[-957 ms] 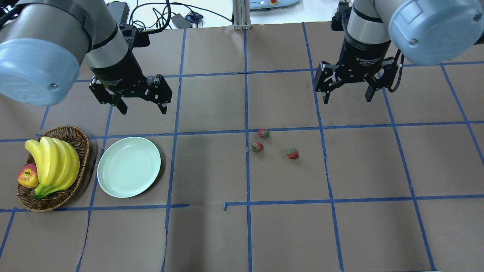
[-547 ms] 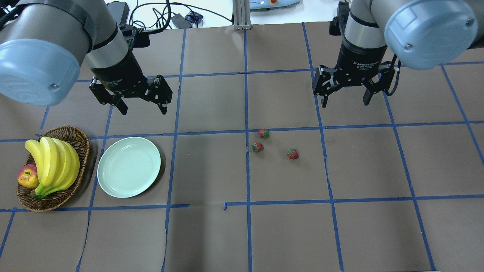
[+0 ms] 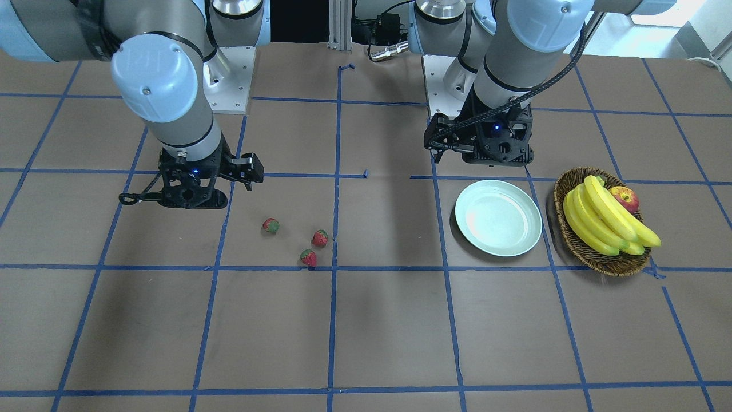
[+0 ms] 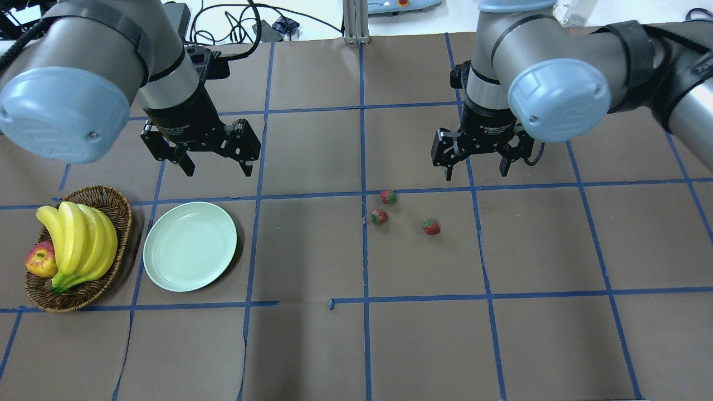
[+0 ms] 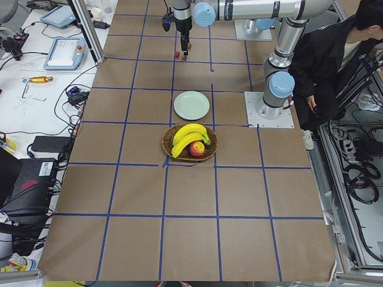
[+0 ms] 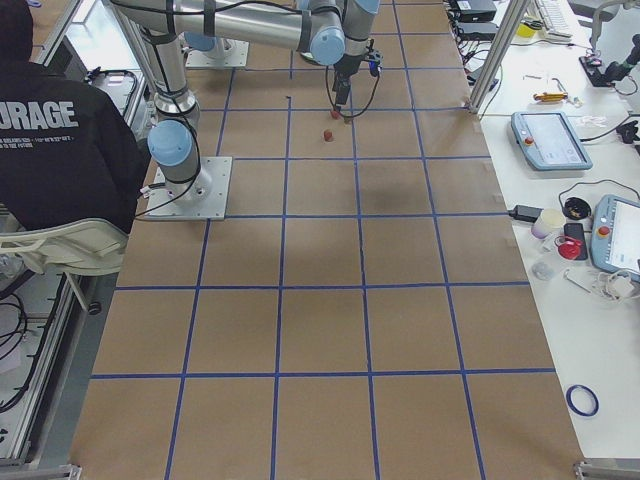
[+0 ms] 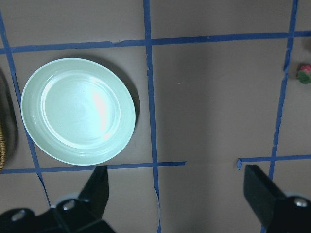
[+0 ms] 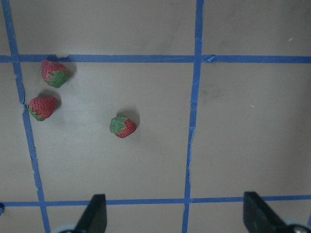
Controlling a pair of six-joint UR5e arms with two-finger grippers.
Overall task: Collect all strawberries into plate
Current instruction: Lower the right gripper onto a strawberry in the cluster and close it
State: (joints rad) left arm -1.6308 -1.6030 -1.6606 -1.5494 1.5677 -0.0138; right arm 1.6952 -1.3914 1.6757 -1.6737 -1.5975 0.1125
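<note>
Since a second ago the right hand point(image 4: 475, 170) has swung in from its own side toward the middle of the worktop point(image 4: 312, 250) and now hangs near the three strawberries point(image 4: 379, 216), fingers spread and empty. The left hand point(image 4: 217, 166) has barely shifted; it too is spread and holds nothing, over bare worktop near the plate point(image 4: 190, 246) but not above it. No fruit is collected yet: all three lie on the worktop well apart from the plate, two close together by a blue tape line point(image 4: 312, 195) and the lone strawberry point(image 4: 431, 226) off to one side. The step in hand looks like the first reach, and the lone strawberry seems the sensible target, since spread fingers can straddle it without nudging the pair. It is small and rounded and may roll, so centre the hand over it, sink until the fingertips are almost on the paper, and close gently. Room is generous: the fruit sits far from any worktop edge, and the stretch between it and the plate is bare. The tight spot is at the plate, where the left hand hovers close and the wicker basket point(image 4: 127, 223) of bananas point(image 4: 78, 239) stands just beside the rim without touching, so release low, inside the raised rim
</note>
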